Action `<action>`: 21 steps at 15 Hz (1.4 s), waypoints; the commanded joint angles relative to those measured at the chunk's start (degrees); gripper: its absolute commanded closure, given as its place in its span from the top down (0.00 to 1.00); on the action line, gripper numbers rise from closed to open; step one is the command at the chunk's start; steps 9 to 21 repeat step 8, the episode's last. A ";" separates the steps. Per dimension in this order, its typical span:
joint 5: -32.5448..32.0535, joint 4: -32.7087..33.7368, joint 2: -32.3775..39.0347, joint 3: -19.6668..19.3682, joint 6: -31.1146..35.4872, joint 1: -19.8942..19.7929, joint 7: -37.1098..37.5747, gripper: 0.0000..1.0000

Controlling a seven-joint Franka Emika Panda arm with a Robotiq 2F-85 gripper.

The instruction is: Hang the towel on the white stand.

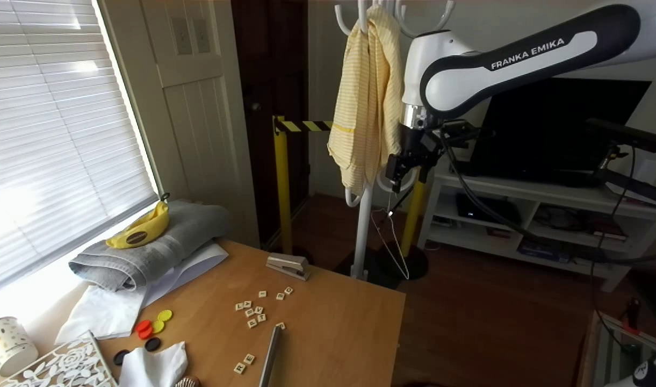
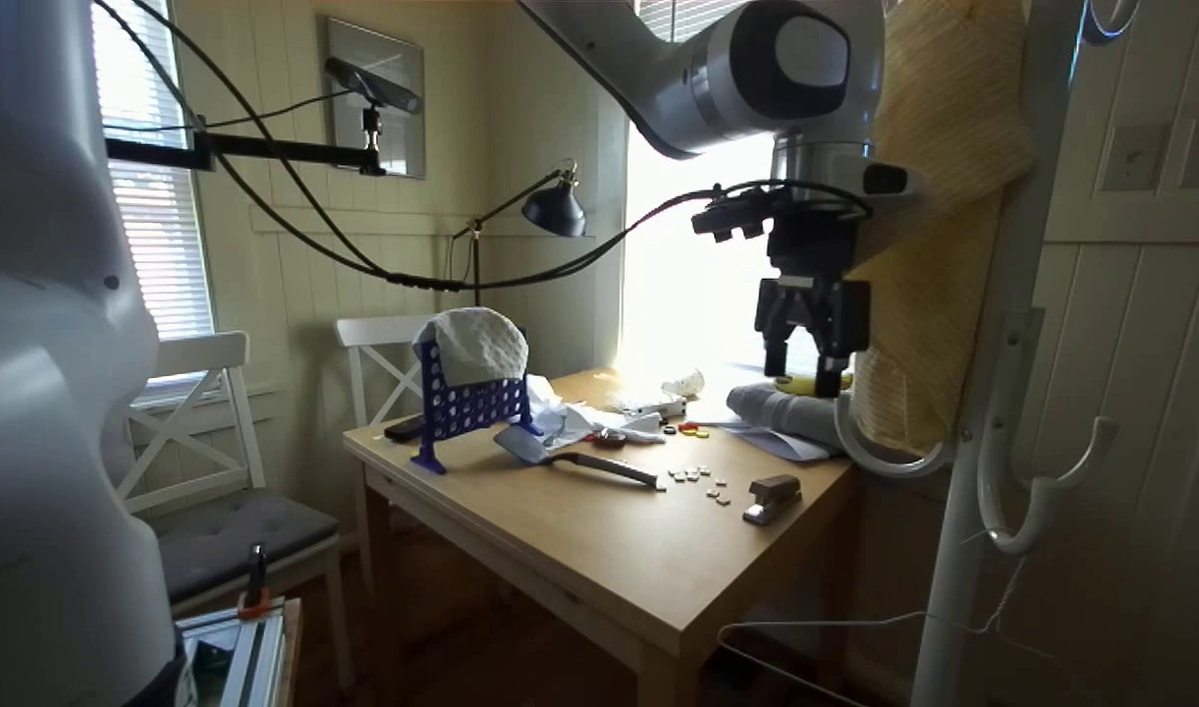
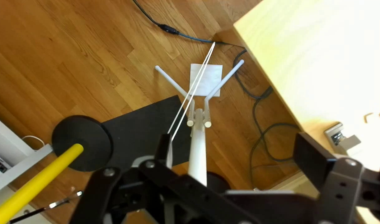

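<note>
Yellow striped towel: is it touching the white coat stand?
Touching. In an exterior view, the yellow striped towel hangs from the white coat stand, its top bunched among the upper hooks.

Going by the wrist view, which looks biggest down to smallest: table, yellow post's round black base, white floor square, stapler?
1. Table, running out of frame
2. Round black base
3. White square and stapler look too alike to rank; the stapler sits nearer the camera

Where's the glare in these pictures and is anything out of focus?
In an exterior view, the window is blown out behind the dark gripper; in an exterior view, the blinds glare in patches; in the wrist view, the tabletop washes out nearly white and the gripper looks slightly soft.
</note>
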 commanded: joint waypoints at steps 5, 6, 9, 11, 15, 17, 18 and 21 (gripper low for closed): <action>-3.86 11.06 8.80 7.03 0.21 8.91 11.01 1.00; -5.91 13.44 10.84 7.53 1.30 10.74 15.14 1.00; -4.37 9.52 7.50 7.02 1.69 10.78 13.18 1.00; -4.37 9.52 7.50 7.02 1.69 10.78 13.18 1.00; -4.37 9.52 7.50 7.02 1.69 10.78 13.18 1.00; -4.37 9.52 7.50 7.02 1.69 10.78 13.18 1.00; -4.37 9.52 7.50 7.02 1.69 10.78 13.18 1.00; -4.37 9.52 7.50 7.02 1.69 10.78 13.18 1.00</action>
